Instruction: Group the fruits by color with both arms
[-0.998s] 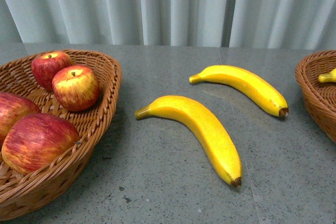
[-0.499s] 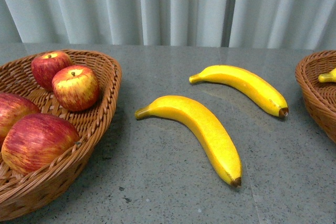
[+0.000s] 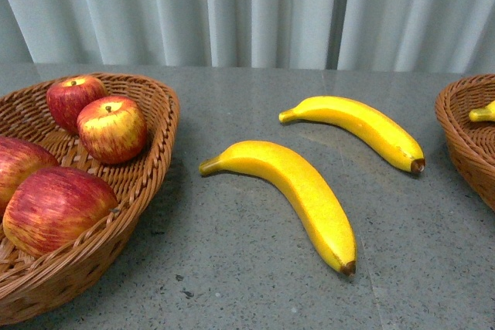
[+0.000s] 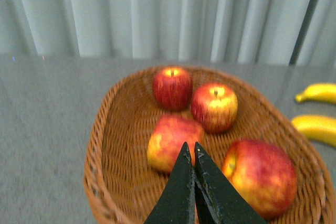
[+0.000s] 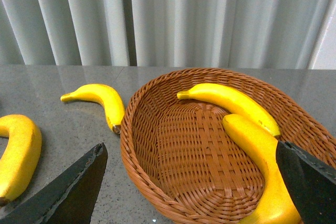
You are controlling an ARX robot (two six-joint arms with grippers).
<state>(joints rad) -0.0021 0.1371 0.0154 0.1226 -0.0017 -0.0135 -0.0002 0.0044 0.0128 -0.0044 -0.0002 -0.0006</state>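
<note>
Two yellow bananas lie on the grey table in the front view, one nearer [image 3: 298, 191] and one farther [image 3: 360, 125]. Several red apples [image 3: 110, 127] sit in the left wicker basket [image 3: 151, 168]. The left wrist view shows the apples [image 4: 214, 106] in that basket [image 4: 105, 145], with my left gripper [image 4: 190, 148] shut and empty above them. My right gripper [image 5: 191, 153] is open and empty above the right basket [image 5: 173, 145], which holds two bananas [image 5: 231, 103]. Neither arm shows in the front view.
The right basket's rim [image 3: 464, 141] shows at the front view's right edge with a banana tip [image 3: 483, 113] inside. Grey curtains [image 3: 247, 9] hang behind the table. The two loose bananas also show in the right wrist view [image 5: 100, 100].
</note>
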